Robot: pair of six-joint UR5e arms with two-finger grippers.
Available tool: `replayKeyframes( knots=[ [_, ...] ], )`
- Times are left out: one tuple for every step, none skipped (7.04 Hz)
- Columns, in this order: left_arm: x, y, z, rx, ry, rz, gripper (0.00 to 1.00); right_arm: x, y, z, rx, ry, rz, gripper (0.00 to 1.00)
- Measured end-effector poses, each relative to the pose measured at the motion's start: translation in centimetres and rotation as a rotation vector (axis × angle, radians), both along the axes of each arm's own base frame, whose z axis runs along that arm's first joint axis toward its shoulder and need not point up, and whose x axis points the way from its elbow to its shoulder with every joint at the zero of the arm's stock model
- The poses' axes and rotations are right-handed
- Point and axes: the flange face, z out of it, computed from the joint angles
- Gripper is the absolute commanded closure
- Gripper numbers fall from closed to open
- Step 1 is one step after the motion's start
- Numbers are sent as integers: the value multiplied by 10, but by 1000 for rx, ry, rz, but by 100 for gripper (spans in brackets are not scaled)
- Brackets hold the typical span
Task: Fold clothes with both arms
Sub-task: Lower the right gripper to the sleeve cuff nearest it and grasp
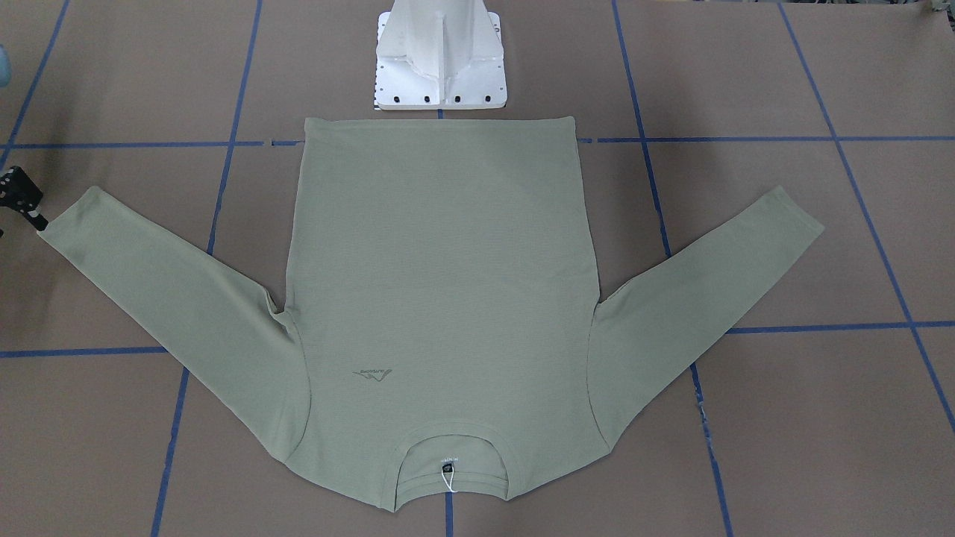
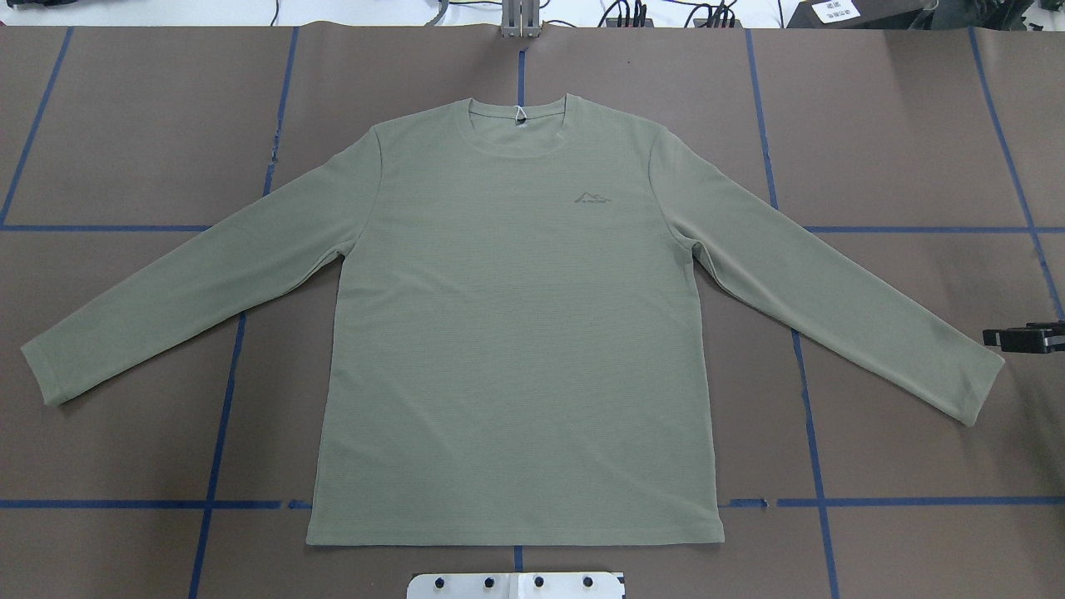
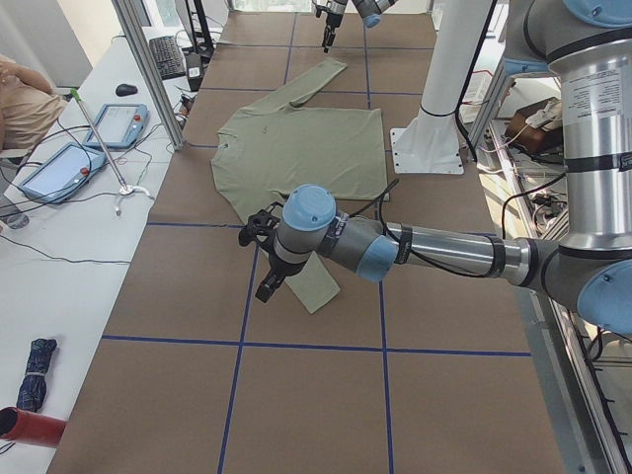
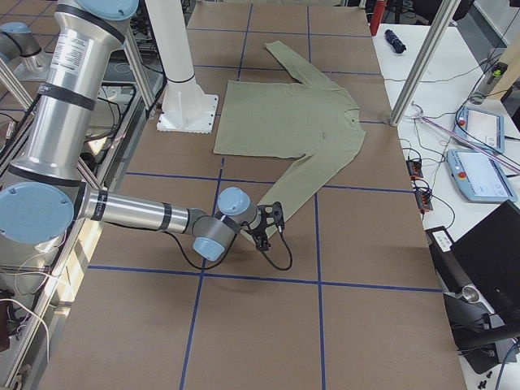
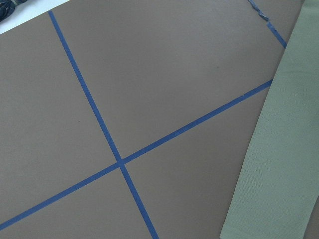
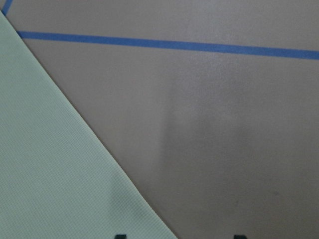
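Note:
The pale sage-green shirt lies flat and face up on the brown table, collar away from the robot, both sleeves spread out and down. My right gripper hangs low just outside the right cuff. In the right wrist view its two fingertips stand wide apart, open, one over the sleeve and one over bare table. My left gripper shows only in the exterior left view, well above the table; I cannot tell its state. The left wrist view shows that sleeve but no fingers.
The white pedestal base stands at the shirt's hem. Blue tape lines grid the table. A side bench with tablets, cables and metal posts runs along the far edge, where a person's arm rests.

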Motion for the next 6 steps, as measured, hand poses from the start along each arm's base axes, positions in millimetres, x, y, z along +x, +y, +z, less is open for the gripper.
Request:
replayKeyframes(
  knots=[
    [0, 0, 0, 0, 0, 0, 0, -9, 2, 3, 4, 8, -15, 26],
    [0, 0, 0, -1, 0, 0, 0, -15, 5, 6, 4, 12, -26, 27],
    [0, 0, 1, -1, 0, 0, 0, -17, 6, 8, 1, 15, -34, 28],
    [0, 0, 1, -1, 0, 0, 0, -19, 8, 11, -4, 18, -39, 29],
    [0, 0, 1, -1, 0, 0, 0, -20, 9, 14, -8, 22, -43, 31],
    [0, 0, 2, -2, -1, 1, 0, -21, 10, 16, -12, 24, -47, 32]
  ],
)
